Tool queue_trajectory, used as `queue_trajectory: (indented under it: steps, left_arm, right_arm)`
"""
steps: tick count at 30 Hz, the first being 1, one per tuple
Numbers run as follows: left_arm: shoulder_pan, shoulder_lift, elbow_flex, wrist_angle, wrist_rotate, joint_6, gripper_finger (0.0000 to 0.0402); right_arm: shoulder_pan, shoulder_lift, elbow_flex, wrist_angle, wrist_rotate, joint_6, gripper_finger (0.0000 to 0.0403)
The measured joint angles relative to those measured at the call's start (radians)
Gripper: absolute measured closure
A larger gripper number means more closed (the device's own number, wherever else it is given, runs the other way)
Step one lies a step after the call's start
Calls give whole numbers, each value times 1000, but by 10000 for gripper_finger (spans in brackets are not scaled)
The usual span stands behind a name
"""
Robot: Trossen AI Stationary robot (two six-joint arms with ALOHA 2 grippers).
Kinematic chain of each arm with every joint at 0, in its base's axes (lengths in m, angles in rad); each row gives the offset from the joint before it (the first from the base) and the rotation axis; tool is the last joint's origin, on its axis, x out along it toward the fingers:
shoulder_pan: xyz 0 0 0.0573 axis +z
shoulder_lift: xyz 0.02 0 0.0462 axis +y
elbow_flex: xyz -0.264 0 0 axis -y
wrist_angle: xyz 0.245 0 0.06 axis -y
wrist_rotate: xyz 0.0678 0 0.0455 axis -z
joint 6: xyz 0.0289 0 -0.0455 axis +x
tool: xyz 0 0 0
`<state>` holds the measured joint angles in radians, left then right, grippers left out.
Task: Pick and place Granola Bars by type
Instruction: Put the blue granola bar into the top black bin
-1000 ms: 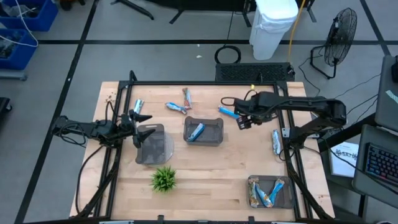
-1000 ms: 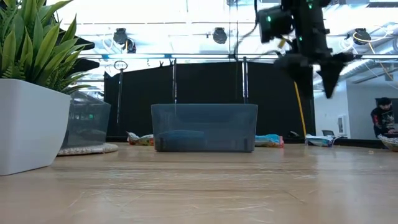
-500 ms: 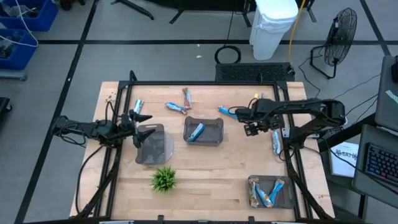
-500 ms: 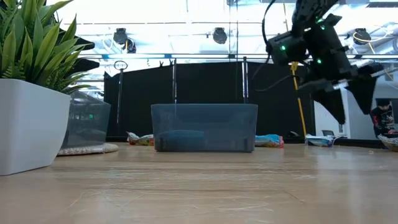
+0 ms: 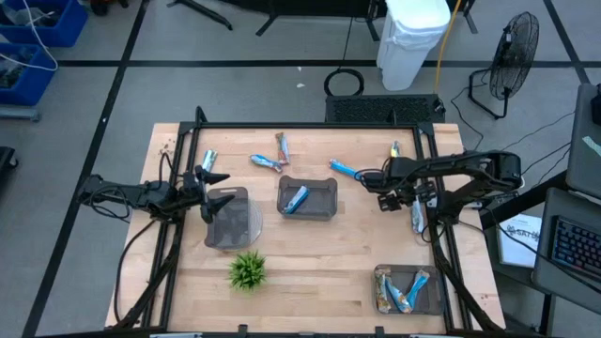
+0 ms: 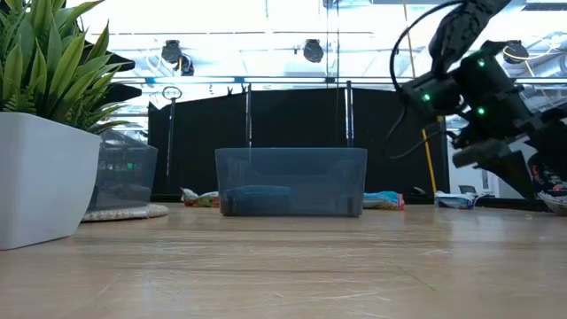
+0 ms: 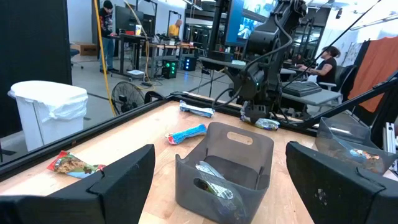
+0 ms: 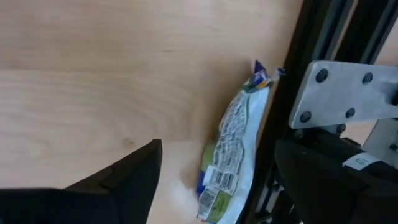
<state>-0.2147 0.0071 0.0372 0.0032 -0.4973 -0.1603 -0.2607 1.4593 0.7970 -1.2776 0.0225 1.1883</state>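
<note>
A green-and-white wrapped granola bar [image 8: 233, 152] lies flat on the table against the black frame rail at the right edge [image 5: 417, 215]. My right gripper [image 8: 217, 186] hangs open just above it, pointing steeply down, one finger on each side and touching nothing [image 5: 402, 195]. It shows at the low view's right [image 6: 509, 173]. My left gripper [image 5: 208, 180] waits open and level at the table's left [image 7: 217, 186]. A blue bar [image 5: 346, 170] and other bars [image 5: 266, 162] lie near the far edge.
A middle tray [image 5: 321, 208] holds a blue bar [image 5: 297, 198]. A left tray [image 7: 186, 177] looks empty. A near-right tray [image 5: 380, 302] holds several bars. A small plant [image 5: 248, 270] stands near the front. The metal bracket [image 8: 348, 93] and rail crowd the right bar.
My right gripper has moved from near the blue bar toward the table's right edge and down. It has tipped to point more steeply downward and now hangs over the bar by the rail. No bar has moved.
</note>
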Motion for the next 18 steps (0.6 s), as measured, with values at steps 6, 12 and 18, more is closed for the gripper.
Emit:
queue_trajectory:
  steps: [6,12,18]
  left_arm:
    - [0,0,0,0,0,0,41]
    - [0,0,0,0,0,0,41]
    - [0,0,0,0,0,0,41]
  right_arm:
    - [-2,0,-49,38,-5,49,112]
    - [-41,0,-67,56,-8,75,123]
    - [-77,0,-77,65,-25,90,146]
